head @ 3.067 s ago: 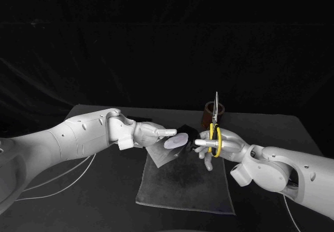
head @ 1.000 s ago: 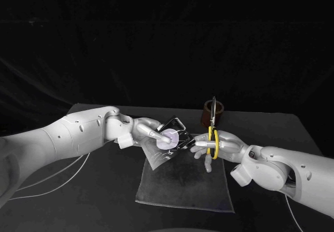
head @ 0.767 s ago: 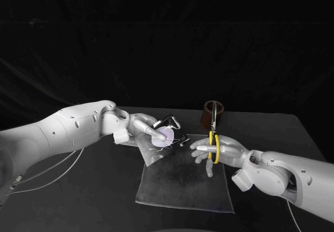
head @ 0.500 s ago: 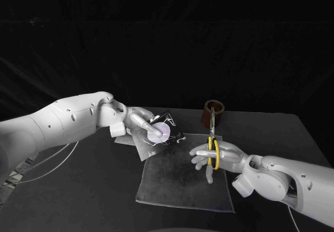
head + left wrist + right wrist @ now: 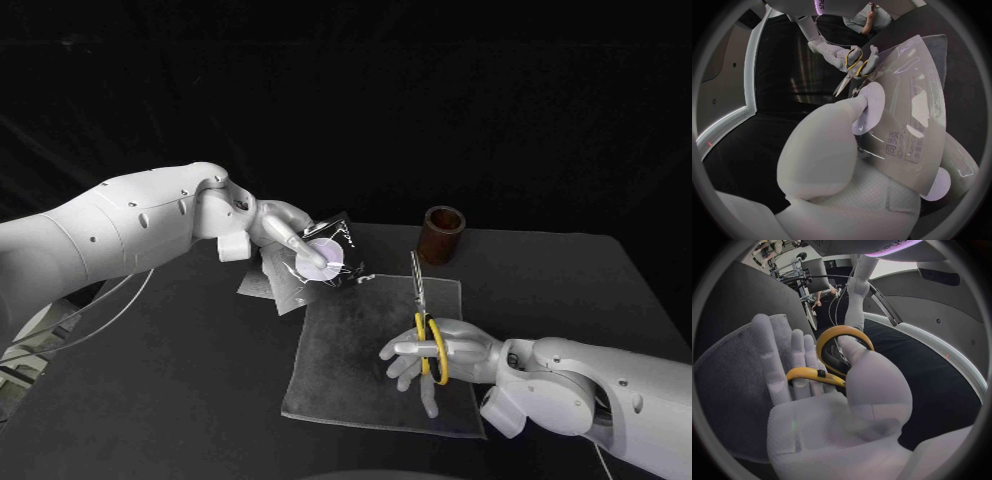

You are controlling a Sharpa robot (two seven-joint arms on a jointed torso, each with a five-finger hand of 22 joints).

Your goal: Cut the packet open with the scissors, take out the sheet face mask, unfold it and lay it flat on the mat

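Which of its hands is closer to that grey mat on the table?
Right. The right hand, holding the scissors, is over the mat; the left hand holds the packet up beyond its far corner.

Packet [image 5: 912,117] — left wrist view: two large printed characters on its clear face, seemingly Chinese, not surely readable. Smaller lines just beneath them — too fine to read. Head view: pale print on its dark face, illegible.

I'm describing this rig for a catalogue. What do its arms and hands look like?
The left arm and right arm are smooth, rounded white shells dotted with small dark marks. Thin pale cables hang under the left one. The left hand and right hand are silver, with slim fingers and rounded tips.
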